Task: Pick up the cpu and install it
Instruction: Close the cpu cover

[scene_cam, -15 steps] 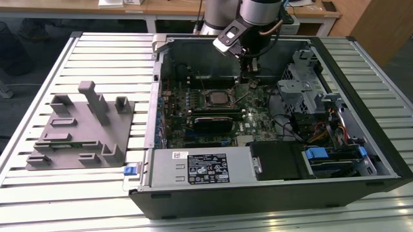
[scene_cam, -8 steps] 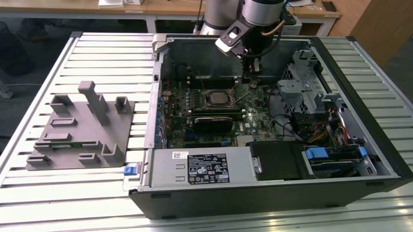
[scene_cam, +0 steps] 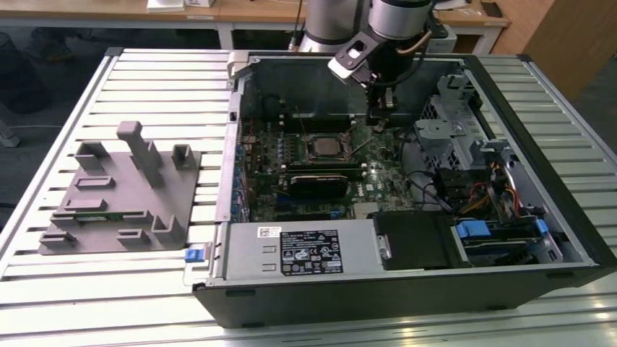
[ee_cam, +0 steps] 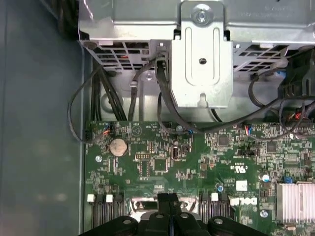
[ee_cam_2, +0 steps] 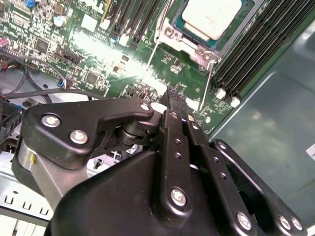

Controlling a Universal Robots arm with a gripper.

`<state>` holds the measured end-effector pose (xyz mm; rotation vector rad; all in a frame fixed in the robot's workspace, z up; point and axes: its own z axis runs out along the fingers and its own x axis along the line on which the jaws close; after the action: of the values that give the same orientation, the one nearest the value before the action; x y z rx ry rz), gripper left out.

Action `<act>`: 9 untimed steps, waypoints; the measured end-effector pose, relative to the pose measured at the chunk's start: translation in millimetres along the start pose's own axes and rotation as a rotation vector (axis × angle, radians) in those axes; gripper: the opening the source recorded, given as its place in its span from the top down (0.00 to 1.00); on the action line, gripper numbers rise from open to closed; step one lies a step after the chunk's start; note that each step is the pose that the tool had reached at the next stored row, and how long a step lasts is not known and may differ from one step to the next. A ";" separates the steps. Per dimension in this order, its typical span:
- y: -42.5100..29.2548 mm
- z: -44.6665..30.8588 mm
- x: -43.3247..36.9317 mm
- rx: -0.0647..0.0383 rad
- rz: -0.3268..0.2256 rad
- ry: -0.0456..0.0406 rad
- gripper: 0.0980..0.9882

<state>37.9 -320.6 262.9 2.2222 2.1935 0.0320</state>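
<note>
1. At the exterior view's left, a grey moulded fixture lies on the slatted table, beside the open computer case.
2. Next you meet a white-and-black label on the power supply. Its print is too small to read.
3. The cpu sits inside the socket frame on the motherboard. Its pale metal top faces up in the second wrist view. Judge it light, stiff and wafer-thin, with a slick top and a delicate underside. You'd take it by two opposite edges and never squeeze it flat.
4. The gripper hovers over the board just to the exterior view's right of the socket frame. Its jaws are pinched narrow and hold nothing.
5. In the first wrist view, white lettering marks the green board, which you can leave unread.
</note>
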 end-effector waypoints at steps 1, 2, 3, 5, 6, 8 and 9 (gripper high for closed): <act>1.5 0.2 0.1 0.000 0.000 0.0001 0.99; 3.1 0.3 0.3 0.000 0.000 0.0001 0.99; 4.6 0.4 0.5 0.000 0.000 0.0000 0.99; 7.8 0.8 1.1 0.000 0.000 0.0001 0.99; 9.1 1.0 1.4 0.000 0.000 0.0001 0.99; 11.6 1.6 2.1 0.000 0.000 0.0003 0.99; 12.5 2.0 2.4 0.000 0.000 0.0003 0.99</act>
<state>50.5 -318.4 261.2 2.2224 2.1937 0.0322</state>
